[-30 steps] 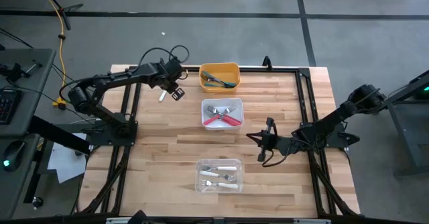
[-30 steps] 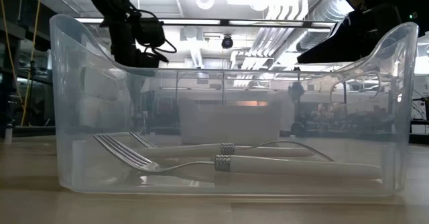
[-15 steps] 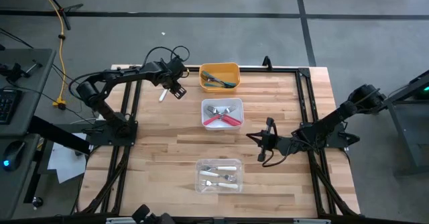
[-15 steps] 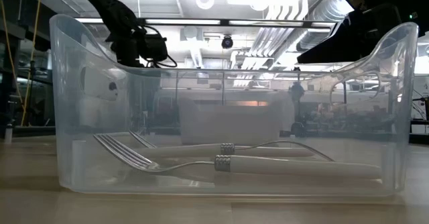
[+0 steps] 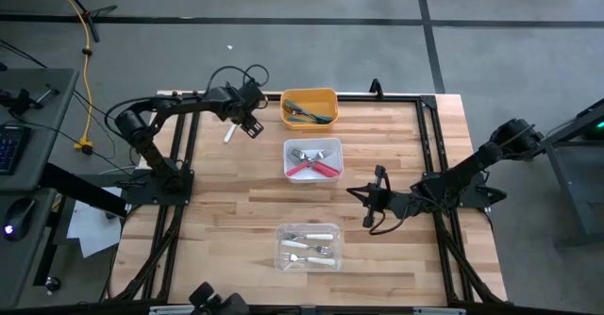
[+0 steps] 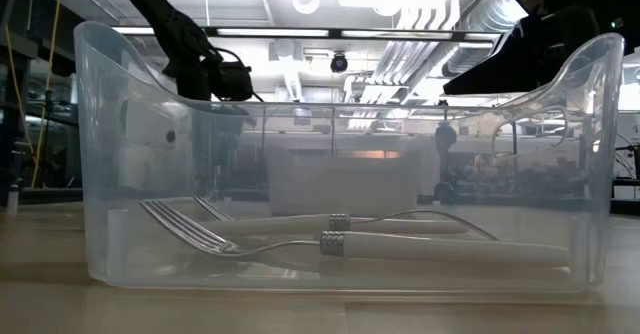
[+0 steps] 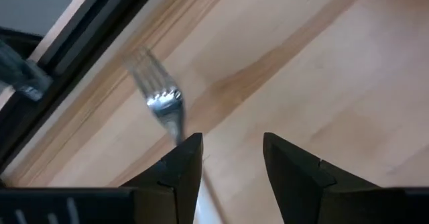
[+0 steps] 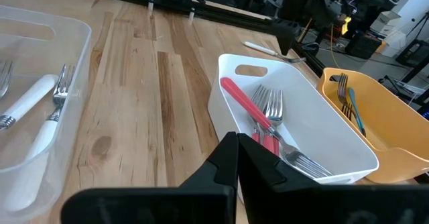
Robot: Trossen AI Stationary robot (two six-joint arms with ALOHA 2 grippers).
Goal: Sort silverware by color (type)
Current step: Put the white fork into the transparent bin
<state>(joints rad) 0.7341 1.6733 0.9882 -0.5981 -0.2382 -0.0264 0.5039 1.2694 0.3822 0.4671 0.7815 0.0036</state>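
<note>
The left pincer (image 5: 249,124) hangs over the far left of the worktop (image 5: 236,211), fingers partly open and empty; a white-handled fork (image 5: 227,133) lies just beside it on the wood, its handle mostly hidden in the wrist view. The right pincer (image 5: 366,198) waits at mid-right, pressed closed. Other forks sit in the orange bin (image 5: 321,95), white bin (image 5: 332,148) and clear bin (image 5: 283,258).

The loose fork's (image 7: 161,103) head is hidden behind the left pincer (image 7: 231,167).

Pink-handled forks (image 8: 258,117) in white bin (image 8: 335,153); orange bin (image 8: 389,117) beside; gripper (image 8: 237,158) closed.
</note>
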